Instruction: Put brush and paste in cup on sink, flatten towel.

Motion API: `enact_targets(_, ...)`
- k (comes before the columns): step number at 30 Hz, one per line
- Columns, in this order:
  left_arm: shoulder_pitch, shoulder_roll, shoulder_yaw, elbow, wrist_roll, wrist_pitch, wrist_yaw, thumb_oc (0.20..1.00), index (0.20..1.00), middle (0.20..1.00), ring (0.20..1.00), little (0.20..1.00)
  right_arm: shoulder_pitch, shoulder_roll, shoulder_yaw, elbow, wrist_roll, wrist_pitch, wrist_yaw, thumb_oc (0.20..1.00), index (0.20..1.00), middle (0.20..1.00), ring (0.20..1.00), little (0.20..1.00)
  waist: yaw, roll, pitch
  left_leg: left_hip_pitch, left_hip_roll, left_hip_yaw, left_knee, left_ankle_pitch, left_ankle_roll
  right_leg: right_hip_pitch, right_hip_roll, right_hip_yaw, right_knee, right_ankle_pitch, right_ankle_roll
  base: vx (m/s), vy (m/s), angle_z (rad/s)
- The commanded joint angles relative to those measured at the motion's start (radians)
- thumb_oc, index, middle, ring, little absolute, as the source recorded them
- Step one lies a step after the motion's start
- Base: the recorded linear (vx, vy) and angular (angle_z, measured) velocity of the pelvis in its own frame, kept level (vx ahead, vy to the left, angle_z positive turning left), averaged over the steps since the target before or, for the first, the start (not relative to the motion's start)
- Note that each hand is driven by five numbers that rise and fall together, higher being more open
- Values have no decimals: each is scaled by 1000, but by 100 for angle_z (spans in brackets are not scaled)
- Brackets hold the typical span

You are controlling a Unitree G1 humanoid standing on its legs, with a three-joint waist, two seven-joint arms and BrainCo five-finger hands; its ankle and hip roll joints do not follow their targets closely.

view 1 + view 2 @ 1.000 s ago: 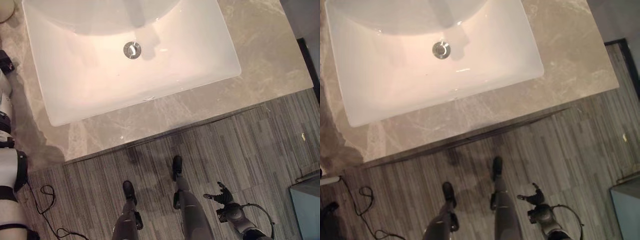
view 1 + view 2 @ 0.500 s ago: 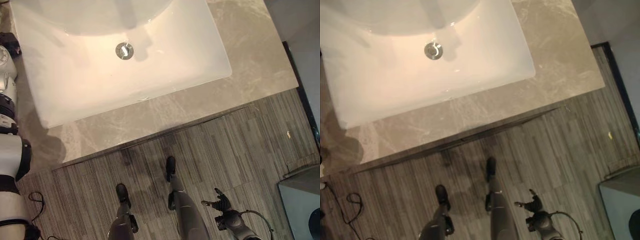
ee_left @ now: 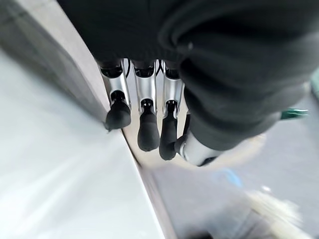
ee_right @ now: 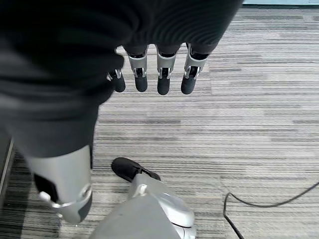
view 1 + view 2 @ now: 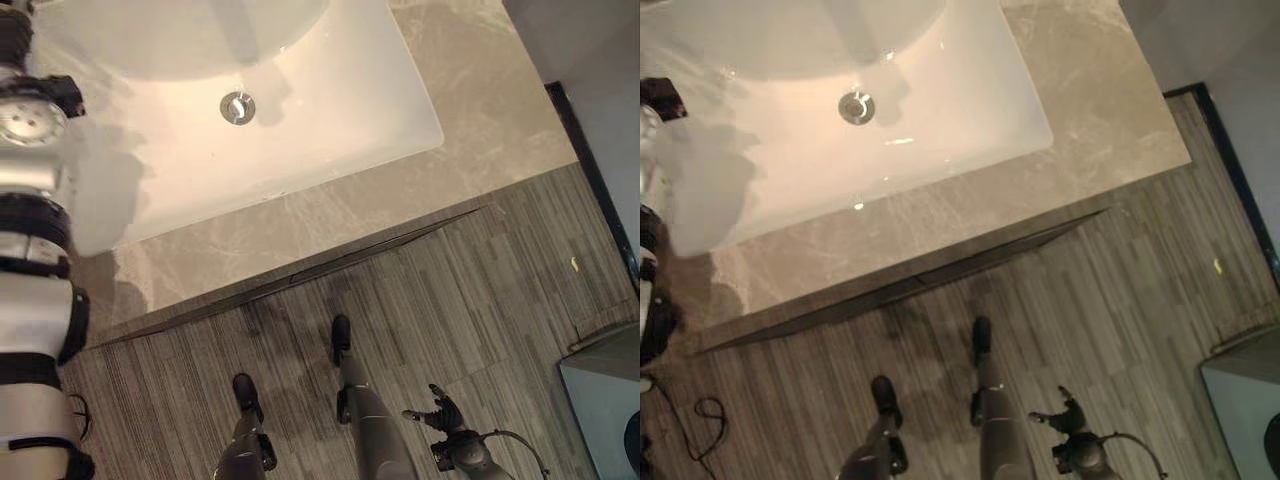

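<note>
The white sink [image 5: 330, 120], with a round metal drain [image 5: 237, 107], is set in a grey marble counter [image 5: 480, 110]. My left arm [image 5: 35, 250] reaches up along the sink's left side. In the left wrist view my left hand [image 3: 148, 119] hangs with curled fingers over the sink's white rim [image 3: 60, 189] and holds nothing. A thin green thing [image 3: 295, 114] lies blurred past the hand; I cannot tell what it is. My right hand [image 5: 441, 411] hangs low over the floor with its fingers [image 4: 163, 82] straight and spread, nothing in it.
Striped grey carpet [image 5: 480, 290] runs along the counter's front edge. A grey-blue box [image 5: 605, 400] stands on the floor at the lower right. A wall with a dark skirting [image 5: 592, 170] rises at the right.
The camera has shifted, so the sink sits further left. My left arm has moved up and forward over the sink's left side. The right hand stays low by the floor.
</note>
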Motion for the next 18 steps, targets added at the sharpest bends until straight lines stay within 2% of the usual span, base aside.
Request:
enact_targets(1,109,-1,105,-158,125,-61,92,200,200,200,200,200,-31,-34,-41,-3,-10,2,-27,1000,1000,1000,1000,1000,18,42,96,48,-14,-95,-34,33,36,253,-43,-48,-2,-88,126,94,25,-14)
enact_targets(2,224,-41,149,-291,196,-60,118,200,200,200,200,200,-31,-21,-54,32,-25,15,-25,1000,1000,1000,1000,1000,36,30,99,112,-20,-95,-34,15,45,312,-45,-58,10,-105,120,62,19,-14)
enact_targets(3,231,-42,154,-297,198,-57,119,200,200,200,200,200,-30,-23,-52,32,-25,14,-25,1000,1000,1000,1000,1000,35,31,102,117,-20,-95,-34,14,45,317,-45,-58,10,-106,120,78,44,-12)
enact_targets(6,419,-105,214,-454,265,-61,95,200,200,200,200,200,-40,-16,-66,73,-52,33,-21,1000,1000,1000,1000,1000,61,24,107,229,-31,-98,-34,-14,69,371,-44,-47,127,-159,118,45,80,12)
enact_targets(7,423,-105,217,-457,266,-60,95,200,200,200,200,200,-40,-16,-65,73,-52,33,-21,1000,1000,1000,1000,1000,60,24,106,228,-31,-96,-34,-11,69,369,-45,-45,127,-156,117,8,94,8)
enact_targets(9,486,-133,234,-489,280,-53,66,200,200,200,200,200,-31,-20,-69,68,-73,43,-9,1000,1000,1000,1000,1000,66,29,103,289,-40,-96,-34,-32,87,379,-52,-33,225,-171,125,20,141,10)
enact_targets(13,587,-214,228,-530,343,-16,12,200,200,200,200,200,-49,-17,-90,63,-94,57,-3,1000,1000,1000,1000,1000,56,58,73,405,-80,-119,-34,-71,140,346,-70,28,503,-64,148,42,256,25)
enact_targets(14,628,-235,233,-551,369,-4,-7,200,200,200,200,200,-52,-8,-93,54,-90,57,0,1000,1000,1000,1000,1000,55,70,71,454,-92,-124,-34,-87,160,323,-71,47,616,-35,141,51,206,7)
enact_targets(15,629,-235,234,-551,369,-4,-7,200,200,200,200,200,-52,-8,-93,54,-89,57,0,1000,1000,1000,1000,1000,55,69,72,455,-93,-123,-34,-87,160,323,-72,48,617,-36,141,52,197,-12)
enact_targets(16,648,-238,234,-563,390,2,-19,200,200,200,200,200,-50,-6,-91,46,-91,56,4,1000,1000,1000,1000,1000,52,77,72,480,-98,-128,-34,-93,171,309,-63,58,678,-22,140,103,107,-20)
enact_targets(17,689,-252,248,-577,417,8,-34,200,200,200,200,200,-35,-4,-91,44,-98,53,16,1000,1000,1000,1000,1000,42,82,54,515,-110,-141,-29,-110,178,299,-28,89,688,-43,132,108,106,-14)
enact_targets(18,693,-253,250,-579,417,9,-35,200,200,200,200,200,-33,-5,-89,44,-98,53,16,1000,1000,1000,1000,1000,40,82,55,518,-110,-142,-29,-112,178,301,-29,89,691,-47,132,199,84,11)
